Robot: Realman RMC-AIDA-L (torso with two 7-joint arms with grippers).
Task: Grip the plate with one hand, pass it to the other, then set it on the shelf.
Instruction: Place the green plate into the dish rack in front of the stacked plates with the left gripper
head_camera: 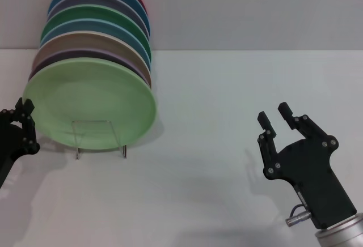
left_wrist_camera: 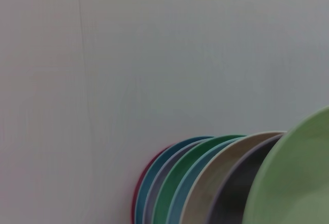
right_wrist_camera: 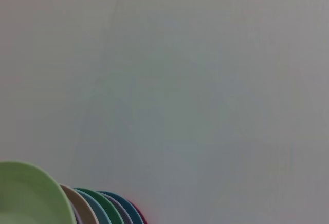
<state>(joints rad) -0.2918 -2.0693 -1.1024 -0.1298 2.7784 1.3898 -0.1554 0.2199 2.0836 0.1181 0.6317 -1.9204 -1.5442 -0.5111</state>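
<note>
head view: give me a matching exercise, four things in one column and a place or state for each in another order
Things:
1. plate
2. shelf
3. left claw
4. right claw

Places or states:
A. open, over bare table on the robot's right side
B. thin wire loop showing in front of the front plate's lower part
C. pale mint green, standing upright at the front of the row
D. beside the plate's left edge, near the picture's left border

Pairs: 1-C, 2-B, 3-D, 4-A

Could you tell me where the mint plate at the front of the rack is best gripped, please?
Probably its left rim: the plate stands on edge, that rim is bare, and the left gripper is right beside it. Plates behind and the rack below block the top and bottom edges.
</note>
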